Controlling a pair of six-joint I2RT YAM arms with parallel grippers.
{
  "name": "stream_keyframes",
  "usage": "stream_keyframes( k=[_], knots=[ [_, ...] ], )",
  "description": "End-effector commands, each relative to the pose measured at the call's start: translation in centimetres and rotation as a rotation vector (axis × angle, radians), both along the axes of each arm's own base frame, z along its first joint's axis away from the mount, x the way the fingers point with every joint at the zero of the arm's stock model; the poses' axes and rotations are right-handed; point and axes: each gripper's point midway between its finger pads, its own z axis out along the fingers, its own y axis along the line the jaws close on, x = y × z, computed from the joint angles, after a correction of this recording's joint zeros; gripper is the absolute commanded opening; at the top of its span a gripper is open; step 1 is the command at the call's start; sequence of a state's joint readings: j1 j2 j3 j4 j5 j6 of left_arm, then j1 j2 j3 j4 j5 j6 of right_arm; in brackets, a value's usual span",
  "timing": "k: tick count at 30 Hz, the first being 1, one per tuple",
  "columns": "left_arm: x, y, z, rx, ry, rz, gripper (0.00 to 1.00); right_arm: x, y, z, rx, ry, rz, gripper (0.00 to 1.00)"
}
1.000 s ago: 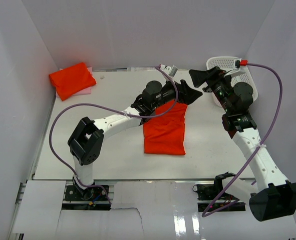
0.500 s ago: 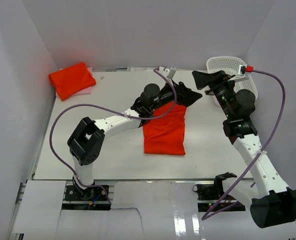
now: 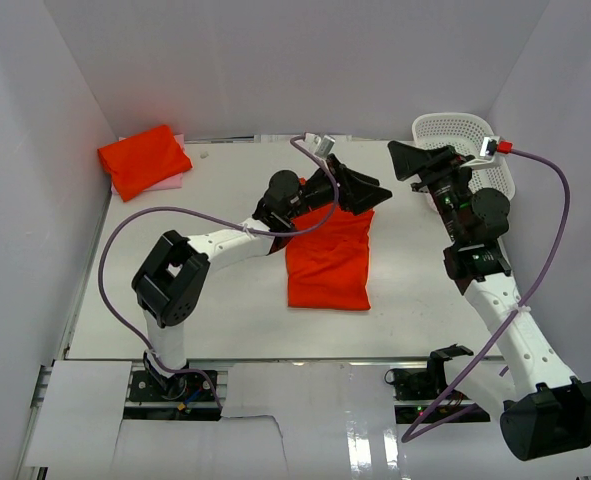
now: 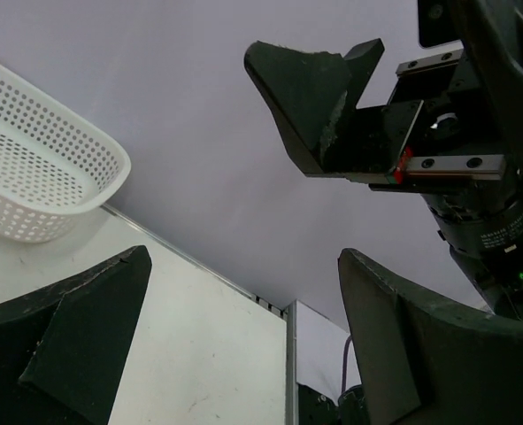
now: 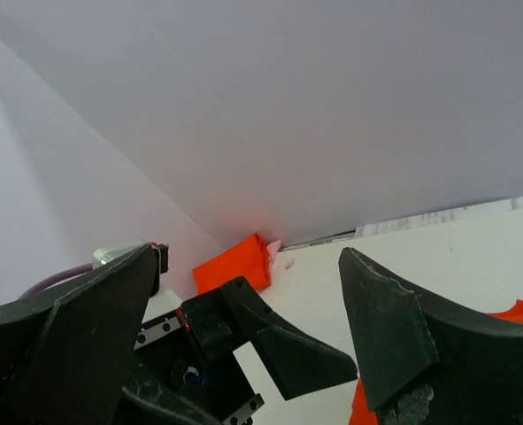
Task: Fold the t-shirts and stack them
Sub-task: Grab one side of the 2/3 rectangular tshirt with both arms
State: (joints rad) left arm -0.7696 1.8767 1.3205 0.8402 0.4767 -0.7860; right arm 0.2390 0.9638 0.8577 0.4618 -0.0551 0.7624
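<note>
An orange t-shirt [image 3: 329, 258] lies folded into a long strip at the table's middle. A folded orange t-shirt [image 3: 143, 158] rests on a pink one [image 3: 174, 180] at the far left corner; the pile also shows in the right wrist view [image 5: 233, 264]. My left gripper [image 3: 375, 192] is open and empty, lifted above the strip's far end. My right gripper [image 3: 407, 158] is open and empty, raised to the right of it, in front of the basket. A corner of the strip shows in the right wrist view [image 5: 519, 311].
A white perforated basket [image 3: 480, 140] stands at the far right corner; it also shows in the left wrist view [image 4: 40, 168]. White walls close in the table on three sides. Purple cables trail from both arms.
Both arms have moved only slightly, the left gripper toward the left, the right gripper toward the right. The orange strip has not moved.
</note>
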Motion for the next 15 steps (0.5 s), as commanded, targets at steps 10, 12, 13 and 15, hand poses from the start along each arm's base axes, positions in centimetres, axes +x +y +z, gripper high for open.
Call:
stream_keyframes(
  k=[10,12,13,15],
  knots=[
    [-3.6,1.4,4.3,-0.151,-0.161,-0.158,0.98,-0.9,0.0,3.3,0.061,-0.107,0.015,0.9],
    [-4.1,1.8,4.6,-0.168,-0.188,-0.18,0.98,-0.9,0.2,3.0,0.07,-0.09,0.031,0.9],
    [-4.1,2.0,4.7,-0.177,-0.196,-0.173,0.98,-0.9,0.1,2.9,0.093,-0.075,0.029,0.9],
    [-4.3,2.7,5.3,-0.193,-0.215,-0.138,0.98,-0.8,-0.2,2.5,0.122,-0.063,0.019,0.9]
  ],
)
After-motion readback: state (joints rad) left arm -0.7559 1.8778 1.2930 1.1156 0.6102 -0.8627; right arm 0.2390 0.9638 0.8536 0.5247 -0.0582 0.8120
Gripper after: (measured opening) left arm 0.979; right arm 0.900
